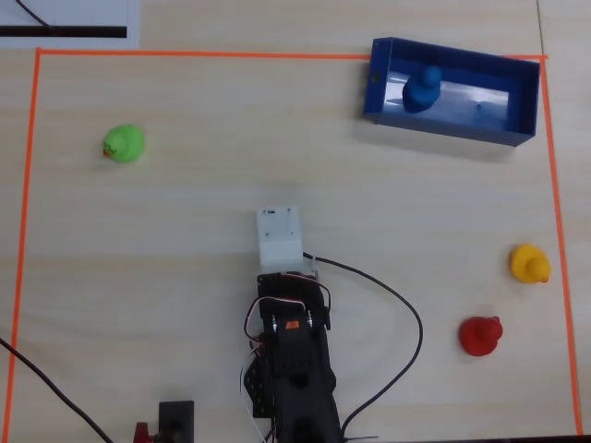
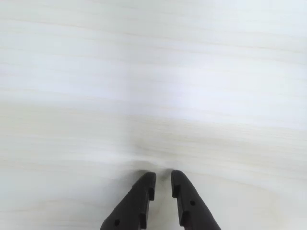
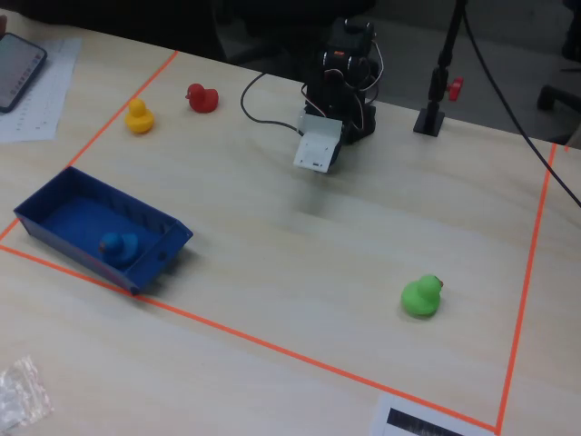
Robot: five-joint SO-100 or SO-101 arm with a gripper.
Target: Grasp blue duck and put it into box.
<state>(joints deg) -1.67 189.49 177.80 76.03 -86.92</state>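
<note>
The blue duck (image 1: 423,88) sits upright inside the dark-blue box (image 1: 450,128) at the top right of the overhead view. In the fixed view the blue duck (image 3: 116,245) rests in the near end of the box (image 3: 160,255). My gripper (image 2: 163,174) hangs over bare table in the wrist view, far from the box, its two black fingers almost touching with nothing between them. From overhead the white wrist housing (image 1: 279,236) hides the fingers, and the arm is folded back near the table's bottom middle.
A green duck (image 1: 124,144) lies at the left, a yellow duck (image 1: 529,263) and a red duck (image 1: 480,335) at the right. Orange tape (image 1: 28,185) frames the work area. A black cable (image 1: 406,314) loops right of the arm.
</note>
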